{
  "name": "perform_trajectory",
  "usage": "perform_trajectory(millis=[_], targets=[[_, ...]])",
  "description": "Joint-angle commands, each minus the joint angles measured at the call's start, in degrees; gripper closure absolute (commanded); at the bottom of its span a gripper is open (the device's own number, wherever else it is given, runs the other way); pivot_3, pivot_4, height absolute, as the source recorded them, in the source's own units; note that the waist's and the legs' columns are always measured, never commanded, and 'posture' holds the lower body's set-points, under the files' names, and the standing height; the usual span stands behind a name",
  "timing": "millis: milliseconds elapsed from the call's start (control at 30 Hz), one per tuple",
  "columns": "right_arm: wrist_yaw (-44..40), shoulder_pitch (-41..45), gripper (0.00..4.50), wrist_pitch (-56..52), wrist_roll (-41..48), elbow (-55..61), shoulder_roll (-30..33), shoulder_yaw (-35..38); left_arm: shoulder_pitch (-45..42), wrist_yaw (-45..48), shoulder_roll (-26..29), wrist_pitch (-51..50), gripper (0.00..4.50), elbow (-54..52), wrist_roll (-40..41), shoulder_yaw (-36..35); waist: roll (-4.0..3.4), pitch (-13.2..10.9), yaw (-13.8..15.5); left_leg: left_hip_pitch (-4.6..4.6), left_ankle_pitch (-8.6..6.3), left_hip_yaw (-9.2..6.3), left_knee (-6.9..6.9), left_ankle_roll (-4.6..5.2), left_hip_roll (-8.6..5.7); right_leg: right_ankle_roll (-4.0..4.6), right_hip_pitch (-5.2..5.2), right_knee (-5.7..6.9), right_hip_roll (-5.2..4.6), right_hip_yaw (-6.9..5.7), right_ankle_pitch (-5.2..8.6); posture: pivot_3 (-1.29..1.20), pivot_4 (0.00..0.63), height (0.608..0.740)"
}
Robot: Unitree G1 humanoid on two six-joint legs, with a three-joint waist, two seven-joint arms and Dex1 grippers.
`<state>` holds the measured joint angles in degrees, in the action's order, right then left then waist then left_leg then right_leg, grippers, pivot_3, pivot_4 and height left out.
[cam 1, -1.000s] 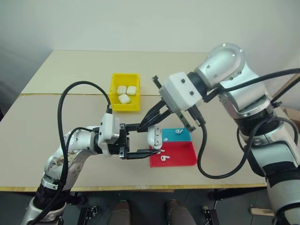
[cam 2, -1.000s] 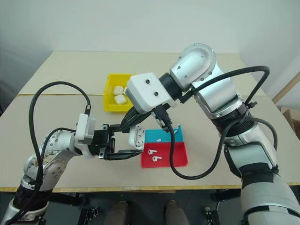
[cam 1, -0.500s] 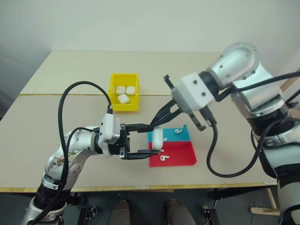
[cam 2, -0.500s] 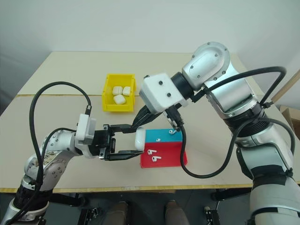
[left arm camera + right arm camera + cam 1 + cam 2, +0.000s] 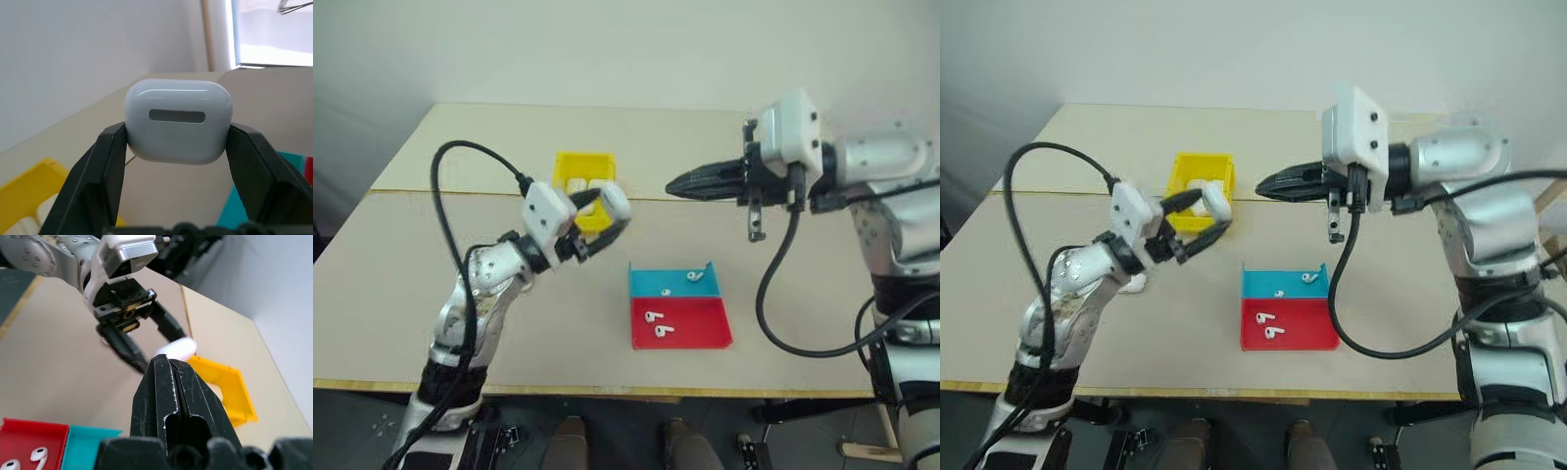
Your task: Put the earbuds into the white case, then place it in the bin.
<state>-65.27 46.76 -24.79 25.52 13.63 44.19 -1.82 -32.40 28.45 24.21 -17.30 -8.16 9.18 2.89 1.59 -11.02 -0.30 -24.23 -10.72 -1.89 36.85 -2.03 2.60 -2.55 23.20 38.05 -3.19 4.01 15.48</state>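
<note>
**Closed case moved away from the trays and carried toward the yellow bin**

A second ago both arms met low over the trays, the right end effector working at the case held in the left; now they have parted; the left end effector (image 5: 607, 217) has swung toward the bin (image 5: 579, 172), with the white case (image 5: 616, 203) pinched between its two black fingers, lid shut as the left wrist view shows; the right end effector (image 5: 690, 183) has pulled back to the right and hangs above the desk (image 5: 401, 264), its fingers pressed fully together and holding nothing.

That reads as the loading step finished and the drop-off under way; the case sits in the air just beside the bin's near right corner, not yet over its opening; a release here would probably miss, so it likely needs to travel a little farther over the walls.

The case is a glossy white rounded rectangle with a grey strip on its face, smooth enough to slip in a light pinch; the bin is bright yellow plastic with tall walls, with white cases already inside; the blue tray (image 5: 646, 279) and red tray (image 5: 700, 328) are shallow, and tiny stemmed earbuds (image 5: 658, 323) remain in both; the desk is pale and matte.
</note>
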Motion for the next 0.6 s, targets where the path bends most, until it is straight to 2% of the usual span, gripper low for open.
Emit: perform_trajectory(millis=[33,133,233,367,533,600], targets=[[6.18,-7.45,4.49,-3.47,0.36,9.07,1.48,4.70,-5.31,-8.31,-1.97,2.94,1.70,11.14,-7.46,0.71,0.00,0.00,-0.12,-0.02,0.00,0.00,-0.01,0.00,-0.03,-0.02,0.00,0.00,-0.03,0.01,0.00,0.00,0.150,0.740],[9.21,-12.66,4.49,-6.21,1.45,12.89,2.05,6.53,-9.61,-11.22,-4.36,5.54,1.70,19.48,-8.42,-0.48,0.00,0.00,-0.42,-0.12,0.00,0.01,0.00,0.00,-0.10,-0.05,0.08,-0.01,-0.11,0.02,-0.01,0.00,0.150,0.740],[12.17,-17.42,4.49,-9.09,1.96,15.77,2.80,8.49,-16.64,-14.27,-6.51,9.29,1.70,33.15,-9.25,-1.57,0.01,-0.01,-0.33,-0.12,0.00,-0.03,0.00,0.00,-0.12,-0.06,0.06,-0.01,-0.11,-0.02,-0.01,0.00,0.150,0.740],[14.03,-20.04,4.49,-10.60,1.88,17.72,3.49,9.45,-22.73,-16.08,-7.85,15.29,1.70,46.31,-10.16,-2.02,0.01,-0.01,-0.61,-0.10,0.00,-0.02,0.00,0.00,-0.17,-0.11,0.01,-0.08,-0.14,0.00,-0.03,0.00,0.150,0.740],[15.36,-20.80,4.50,-11.41,1.59,18.59,3.62,9.01,-26.88,-16.90,-8.91,17.82,0.01,56.50,-10.67,-2.56,0.02,-0.01,-0.70,-0.10,0.00,-0.03,-0.01,0.00,-0.19,-0.15,0.01,-0.07,-0.15,-0.01,-0.01,0.00,0.150,0.740],[15.72,-20.95,4.50,-11.46,1.32,18.60,3.58,8.60,-27.25,-17.17,-9.14,19.08,0.01,58.43,-10.84,-2.59,0.02,-0.01,-0.65,-0.11,0.00,-0.03,-0.01,0.00,-0.20,-0.15,0.01,-0.07,-0.16,-0.01,-0.01,0.00,0.150,0.740]])
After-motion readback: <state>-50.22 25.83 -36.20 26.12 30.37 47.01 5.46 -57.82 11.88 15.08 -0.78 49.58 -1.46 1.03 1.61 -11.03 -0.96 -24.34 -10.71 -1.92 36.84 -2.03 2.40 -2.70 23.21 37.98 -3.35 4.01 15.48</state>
